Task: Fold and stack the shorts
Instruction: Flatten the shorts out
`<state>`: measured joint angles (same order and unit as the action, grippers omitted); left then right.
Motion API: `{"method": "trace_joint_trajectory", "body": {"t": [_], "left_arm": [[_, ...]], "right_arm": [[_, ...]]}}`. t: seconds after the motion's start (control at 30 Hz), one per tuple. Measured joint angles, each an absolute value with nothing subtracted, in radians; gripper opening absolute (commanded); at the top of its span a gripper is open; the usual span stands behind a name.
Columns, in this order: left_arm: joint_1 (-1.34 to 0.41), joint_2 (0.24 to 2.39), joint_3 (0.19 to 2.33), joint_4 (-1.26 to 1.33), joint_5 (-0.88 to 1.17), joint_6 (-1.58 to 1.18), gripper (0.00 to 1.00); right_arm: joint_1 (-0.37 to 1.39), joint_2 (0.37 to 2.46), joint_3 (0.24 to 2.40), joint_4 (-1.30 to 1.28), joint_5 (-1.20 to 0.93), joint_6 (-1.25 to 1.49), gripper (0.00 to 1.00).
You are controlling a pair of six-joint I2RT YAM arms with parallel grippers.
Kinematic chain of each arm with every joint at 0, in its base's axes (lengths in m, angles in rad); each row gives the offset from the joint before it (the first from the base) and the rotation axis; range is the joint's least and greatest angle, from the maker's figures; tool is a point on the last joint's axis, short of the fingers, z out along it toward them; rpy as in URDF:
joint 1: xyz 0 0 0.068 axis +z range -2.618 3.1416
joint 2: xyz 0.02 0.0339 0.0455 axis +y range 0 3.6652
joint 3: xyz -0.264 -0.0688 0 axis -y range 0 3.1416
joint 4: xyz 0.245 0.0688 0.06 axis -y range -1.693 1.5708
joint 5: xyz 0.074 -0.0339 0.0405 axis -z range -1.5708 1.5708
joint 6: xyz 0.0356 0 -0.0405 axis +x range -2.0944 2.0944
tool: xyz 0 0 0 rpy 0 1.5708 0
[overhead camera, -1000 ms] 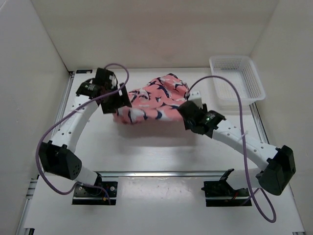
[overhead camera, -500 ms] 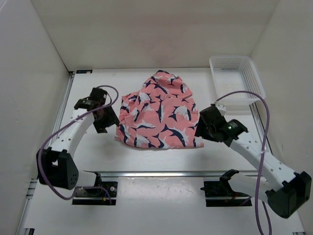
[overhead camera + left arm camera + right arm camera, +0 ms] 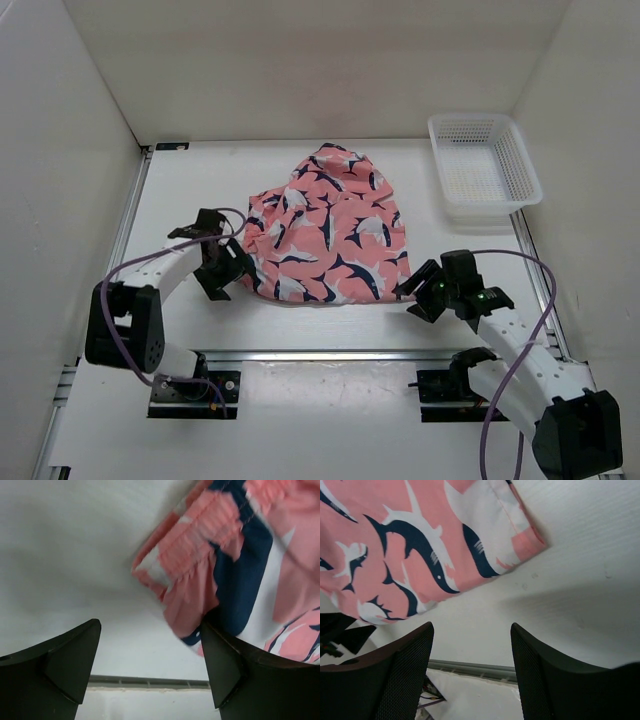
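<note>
Shorts lie spread at the middle of the counter. Left hand, wide and empty, sits at their 8 o'clock gathered edge. Right hand, wide and empty, sits at 4 o'clock. A clean fold probably needs both near corners pinched evenly.

We are holding the left gripper and right gripper low, both with jaws spread apart.
</note>
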<state>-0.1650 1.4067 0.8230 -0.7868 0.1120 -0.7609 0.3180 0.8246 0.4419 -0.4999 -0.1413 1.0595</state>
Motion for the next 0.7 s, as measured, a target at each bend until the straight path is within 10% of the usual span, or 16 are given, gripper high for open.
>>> {"method": "trace_joint_trajectory", "body": {"t": [0.2,0.37,0.7], "left_arm": [[-0.152,1.602,0.891,-0.719,0.114,-0.757,0.72],[-0.146,1.675,0.950,-0.710,0.126,-0.753,0.10],[-0.149,1.661,0.959,-0.698,0.144,-0.748,0.10]], "right_arm": [[0.270,0.852,0.436,-0.424,-0.191,1.070,0.68],[0.237,0.874,0.403,-0.381,-0.202,1.090,0.69],[0.269,1.071,0.376,-0.225,-0.186,1.159,0.59]]}}
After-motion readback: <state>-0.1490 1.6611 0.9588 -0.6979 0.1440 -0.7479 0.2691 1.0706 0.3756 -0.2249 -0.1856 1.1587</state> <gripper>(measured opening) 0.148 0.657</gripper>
